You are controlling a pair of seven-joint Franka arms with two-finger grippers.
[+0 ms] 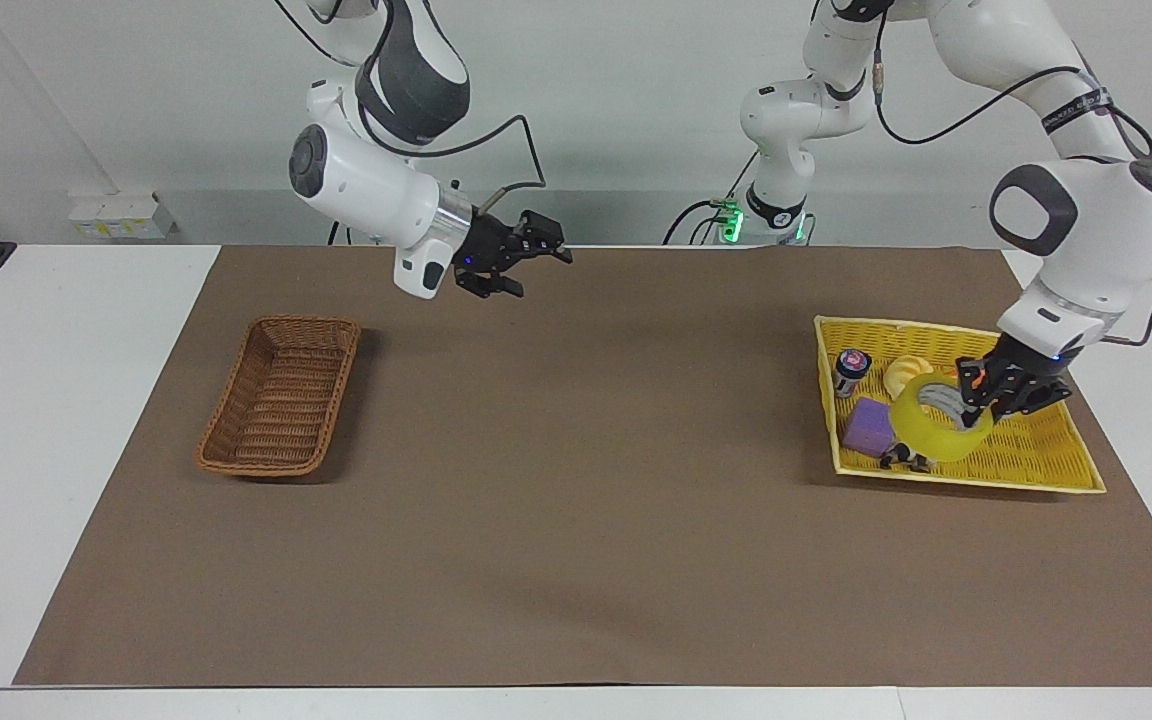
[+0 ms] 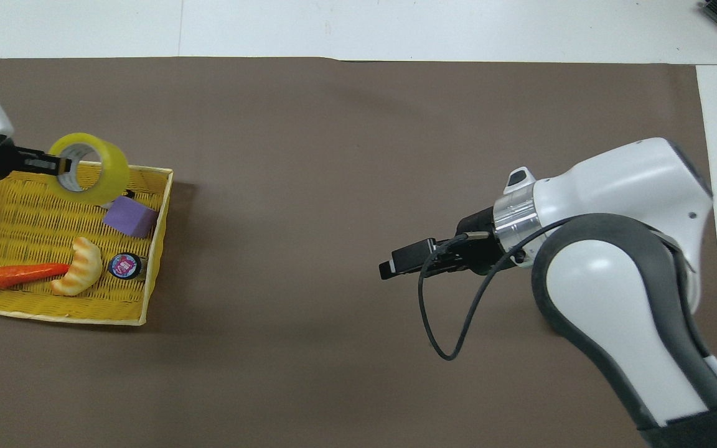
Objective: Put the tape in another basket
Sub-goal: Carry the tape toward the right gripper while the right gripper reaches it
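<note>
The tape is a yellow roll with a grey-white core. My left gripper is shut on its wall, one finger inside the core, and holds it tilted in the air over the yellow tray. In the overhead view the tape hangs over the tray's rim, with the left gripper beside it. The brown wicker basket stands empty at the right arm's end of the table; the right arm hides it in the overhead view. My right gripper is open and empty, raised over the mat past the basket toward the middle.
The yellow tray holds a purple block, a croissant, a small jar, a panda toy and a carrot. A brown mat covers the table between the basket and the tray.
</note>
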